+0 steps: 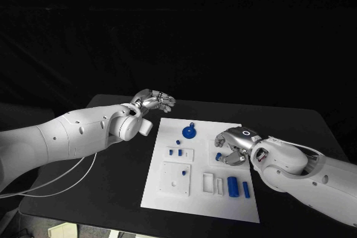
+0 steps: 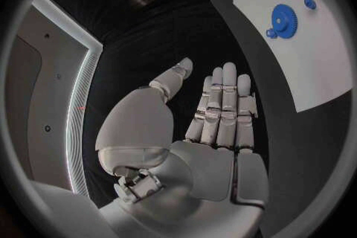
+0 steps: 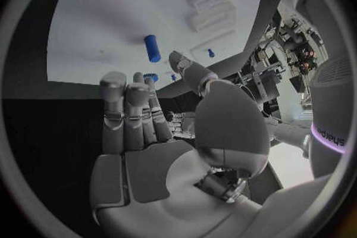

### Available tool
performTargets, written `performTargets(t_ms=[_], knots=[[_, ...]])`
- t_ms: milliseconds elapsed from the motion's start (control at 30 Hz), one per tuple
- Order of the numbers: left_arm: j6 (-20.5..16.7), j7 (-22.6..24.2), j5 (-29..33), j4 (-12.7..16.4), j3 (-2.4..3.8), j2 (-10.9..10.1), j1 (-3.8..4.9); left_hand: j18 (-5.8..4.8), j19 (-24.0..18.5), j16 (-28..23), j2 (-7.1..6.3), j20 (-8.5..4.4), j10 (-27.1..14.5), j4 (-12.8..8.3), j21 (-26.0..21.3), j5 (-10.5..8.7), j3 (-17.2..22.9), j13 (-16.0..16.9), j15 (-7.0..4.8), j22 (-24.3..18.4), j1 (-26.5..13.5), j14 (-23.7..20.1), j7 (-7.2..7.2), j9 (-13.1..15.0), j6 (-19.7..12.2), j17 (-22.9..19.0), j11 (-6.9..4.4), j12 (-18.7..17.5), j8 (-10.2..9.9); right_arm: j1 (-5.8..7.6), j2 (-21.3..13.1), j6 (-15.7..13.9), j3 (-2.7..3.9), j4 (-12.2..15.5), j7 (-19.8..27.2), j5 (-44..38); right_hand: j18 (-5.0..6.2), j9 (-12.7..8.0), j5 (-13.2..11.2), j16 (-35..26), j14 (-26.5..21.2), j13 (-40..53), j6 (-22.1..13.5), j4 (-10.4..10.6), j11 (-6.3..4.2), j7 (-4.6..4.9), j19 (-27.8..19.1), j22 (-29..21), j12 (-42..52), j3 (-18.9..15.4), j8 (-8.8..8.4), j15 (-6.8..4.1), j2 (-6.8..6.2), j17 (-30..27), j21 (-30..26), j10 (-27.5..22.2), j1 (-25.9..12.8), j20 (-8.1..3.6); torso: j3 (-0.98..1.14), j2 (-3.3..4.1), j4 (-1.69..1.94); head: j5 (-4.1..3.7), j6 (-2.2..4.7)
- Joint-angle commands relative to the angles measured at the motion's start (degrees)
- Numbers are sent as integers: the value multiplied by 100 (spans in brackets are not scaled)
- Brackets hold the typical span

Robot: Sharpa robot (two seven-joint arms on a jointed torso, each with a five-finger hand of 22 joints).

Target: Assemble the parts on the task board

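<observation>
The white task board (image 1: 199, 199) lies in the middle of the black table. On it are a blue gear (image 1: 190, 131), small blue pegs (image 1: 176, 152) in a raised white block, and two blue cylinders (image 1: 239, 187) near the front right. My right hand (image 1: 233, 145) hovers over the board's right side, fingers apart and holding nothing; a short blue peg (image 1: 220, 156) lies just beside its fingertips. In the right wrist view the peg (image 3: 152, 47) lies beyond the fingers (image 3: 127, 113). My left hand (image 1: 155, 100) is raised off the board's far left corner, empty, its fingers (image 2: 222, 107) straight.
White raised blocks (image 1: 175, 178) and slotted holders (image 1: 213, 184) sit on the board's front half. A white cable (image 1: 67, 184) loops under my left arm over the table's left side. The table's front edge runs just below the board.
</observation>
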Motion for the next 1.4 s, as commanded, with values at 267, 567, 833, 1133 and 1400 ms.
performTargets(t_ms=[267, 567, 833, 1133, 1400], knots=[[75, 41, 28, 8, 4, 0, 12, 42, 48, -30, 18, 6, 15, -1, -37, -11, -24, -7, -8, 10, -29, 49, -4, -10, -50, 11, -3, -1, 33, -4, 82, 284, -43, -156, 43, -73, 645, -5, -200, 32, -6, -46, 61, 147, -29, -32, 14, 53, 71, 201, 36, -22, 45, -39, -24, 109, 167, 36, -16, 1, 8, -21, -8], [80, 40, 28, 5, 4, -1, 12, 41, 50, -35, 21, 6, 16, 2, -39, -11, -25, -8, -8, 12, -32, 51, -3, -11, -51, 17, -3, -1, 33, -83, 204, 284, -109, -255, 126, -89, 645, 47, -252, 72, 8, -31, 351, 325, -119, -48, 49, 79, 275, 526, 201, -110, 142, -59, 0, 486, 309, 44, -13, 2, 16, -12, -36], [82, 38, 28, 4, 4, 0, 12, 41, 51, -40, 23, 7, 16, 6, -41, -11, -26, -10, -8, 14, -35, 52, -3, -12, -51, 22, -2, -1, 34, -102, 241, 281, -110, -293, 107, -130, 645, 67, -253, 84, 5, -20, 423, 380, -159, -84, 51, 90, 322, 664, 246, -150, 220, -64, 13, 584, 337, 36, -12, 2, 11, -4, -48], [86, 35, 28, 5, 4, -1, 12, 41, 52, -44, 25, 6, 16, 9, -43, -11, -26, -12, -8, 15, -37, 53, -3, -12, -52, 27, -2, -1, 35, -116, 256, 236, -124, -320, 71, -247, 645, 90, -253, 91, -2, -4, 508, 382, -198, -123, 35, 101, 375, 869, 296, -188, 320, -73, 26, 693, 405, 28, -7, 0, 9, -5, -68], [86, 33, 28, 8, 4, -5, 12, 41, 52, -48, 26, 6, 16, 10, -45, -10, -26, -13, -8, 16, -38, 54, -3, -13, -54, 31, -2, -1, 35, -126, 262, 106, -126, -332, 37, -381, 645, 116, -253, 112, 2, 17, 607, 267, -237, -167, 30, 115, 426, 1116, 349, -226, 501, -70, 61, 796, 561, 10, -10, 2, 9, -8, -83]])
